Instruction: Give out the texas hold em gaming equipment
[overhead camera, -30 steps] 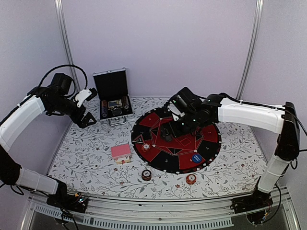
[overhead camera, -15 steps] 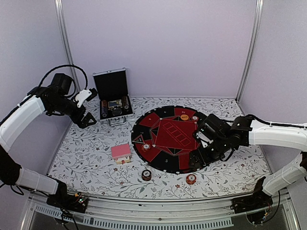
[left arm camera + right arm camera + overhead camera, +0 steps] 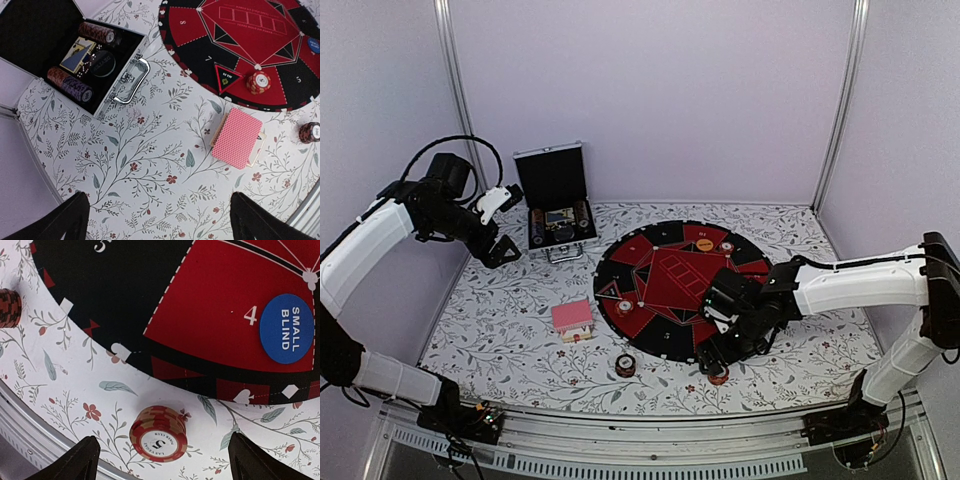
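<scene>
Item: red chip stack (image 3: 158, 434) on the tabletop, just off the mat's (image 3: 125, 285) near edge | right tool (image 3: 162, 440) released, straddling it | left tool (image 3: 160, 212) released, left of mat | we fear an off-centre squeeze topples the chips.

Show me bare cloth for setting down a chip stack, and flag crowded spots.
Widest bare cloth: between the open case, the pink cards and the cloth's left edge. The strip in front of the cards is bare too. Crowded: the front edge by the mat, where the open right gripper hangs over a red chip stack, a dark stack nearby.
</scene>
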Action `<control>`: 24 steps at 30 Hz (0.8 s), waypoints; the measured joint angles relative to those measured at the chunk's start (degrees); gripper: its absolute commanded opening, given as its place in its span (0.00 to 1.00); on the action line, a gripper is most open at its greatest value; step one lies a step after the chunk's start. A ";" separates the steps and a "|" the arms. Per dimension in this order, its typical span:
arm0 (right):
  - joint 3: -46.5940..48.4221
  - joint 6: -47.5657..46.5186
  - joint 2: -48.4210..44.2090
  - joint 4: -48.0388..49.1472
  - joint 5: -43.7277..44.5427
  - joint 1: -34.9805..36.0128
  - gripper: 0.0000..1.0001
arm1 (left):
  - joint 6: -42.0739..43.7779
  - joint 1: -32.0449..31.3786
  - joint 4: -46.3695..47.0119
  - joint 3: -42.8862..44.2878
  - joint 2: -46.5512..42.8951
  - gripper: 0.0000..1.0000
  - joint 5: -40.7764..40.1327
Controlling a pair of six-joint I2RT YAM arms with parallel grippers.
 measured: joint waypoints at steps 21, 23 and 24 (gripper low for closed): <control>-0.11 0.20 7.52 4.04 0.07 1.27 0.68 | 0.02 -0.09 -0.02 0.00 0.00 1.00 -0.44; -0.13 0.22 7.52 4.07 0.09 1.31 0.66 | 0.02 -0.09 -0.02 0.00 0.02 1.00 -0.52; -0.15 0.22 7.52 4.04 0.09 1.33 0.65 | 0.02 -0.09 -0.02 0.00 0.02 1.00 -0.59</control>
